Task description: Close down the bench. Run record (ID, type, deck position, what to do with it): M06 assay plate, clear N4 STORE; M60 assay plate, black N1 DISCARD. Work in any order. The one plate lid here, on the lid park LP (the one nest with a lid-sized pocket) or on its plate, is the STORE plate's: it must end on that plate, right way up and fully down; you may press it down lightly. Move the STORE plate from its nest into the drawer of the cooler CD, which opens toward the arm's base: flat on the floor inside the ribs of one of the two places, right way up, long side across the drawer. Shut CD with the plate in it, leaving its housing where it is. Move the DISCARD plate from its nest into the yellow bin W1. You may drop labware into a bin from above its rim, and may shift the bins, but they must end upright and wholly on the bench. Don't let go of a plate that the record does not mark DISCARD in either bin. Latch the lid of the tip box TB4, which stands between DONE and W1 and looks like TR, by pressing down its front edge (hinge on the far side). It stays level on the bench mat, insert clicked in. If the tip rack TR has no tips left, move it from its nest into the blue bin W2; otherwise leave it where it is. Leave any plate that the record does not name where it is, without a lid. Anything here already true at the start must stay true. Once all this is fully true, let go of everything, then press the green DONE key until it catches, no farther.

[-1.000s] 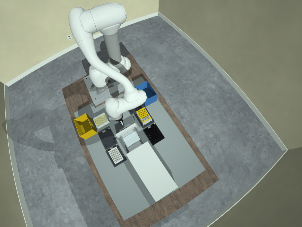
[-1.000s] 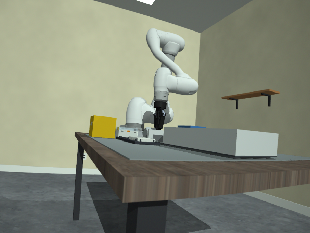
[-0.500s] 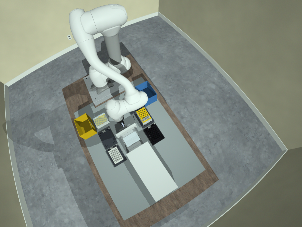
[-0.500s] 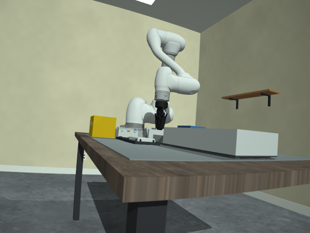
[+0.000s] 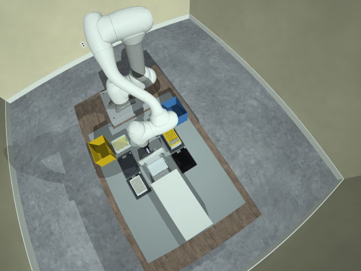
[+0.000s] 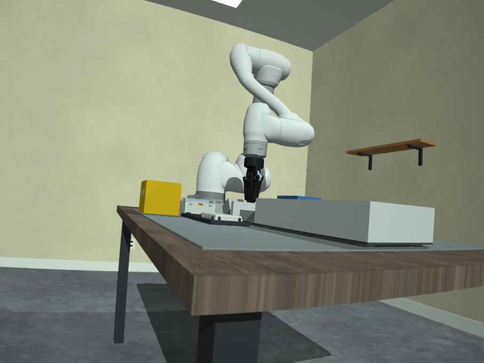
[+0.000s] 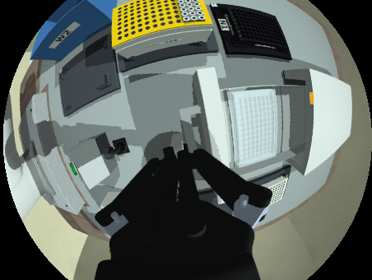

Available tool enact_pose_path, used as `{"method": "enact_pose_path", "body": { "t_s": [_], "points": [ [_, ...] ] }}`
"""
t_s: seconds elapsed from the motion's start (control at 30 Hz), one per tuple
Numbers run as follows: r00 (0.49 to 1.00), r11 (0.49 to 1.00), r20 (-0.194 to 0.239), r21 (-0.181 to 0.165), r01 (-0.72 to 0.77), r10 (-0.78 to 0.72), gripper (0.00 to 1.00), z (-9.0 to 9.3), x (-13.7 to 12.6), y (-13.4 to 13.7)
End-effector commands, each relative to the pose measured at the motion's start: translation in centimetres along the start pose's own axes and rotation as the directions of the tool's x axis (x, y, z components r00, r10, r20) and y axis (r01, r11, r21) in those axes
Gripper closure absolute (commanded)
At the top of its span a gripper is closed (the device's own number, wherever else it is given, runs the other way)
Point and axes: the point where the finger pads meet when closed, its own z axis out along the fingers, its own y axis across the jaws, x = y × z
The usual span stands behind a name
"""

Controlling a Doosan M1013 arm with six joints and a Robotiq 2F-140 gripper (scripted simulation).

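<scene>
Inside the open drawer of the cooler, the clear lidded plate lay flat, pale and finely gridded, its long side across the drawer. Just before the drawer's front stood the gripper, jaws pressed together on nothing, while the black plate sat in its nest beside the cooler.

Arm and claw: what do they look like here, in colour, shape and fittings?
The arm is glossy white with rounded, bulging joints and a grey ribbed band at the wrist. The claw is black, with two slim linked fingers and small pale fittings at its sides. No cables or lettering show.
</scene>
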Motion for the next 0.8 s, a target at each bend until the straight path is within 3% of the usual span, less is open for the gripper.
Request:
{"method": "enact_pose_path", "body": {
  "t_s": [0.0, 0.77],
  "points": [
    [1.000, 1.000, 0.000, 0.000, 0.000, 0.000, 1.00, 0.0, 0.0, 0.5],
    [1.000, 1.000, 0.000, 0.000, 0.000, 0.000, 1.00, 0.0, 0.0, 3.3]
  ]
}}
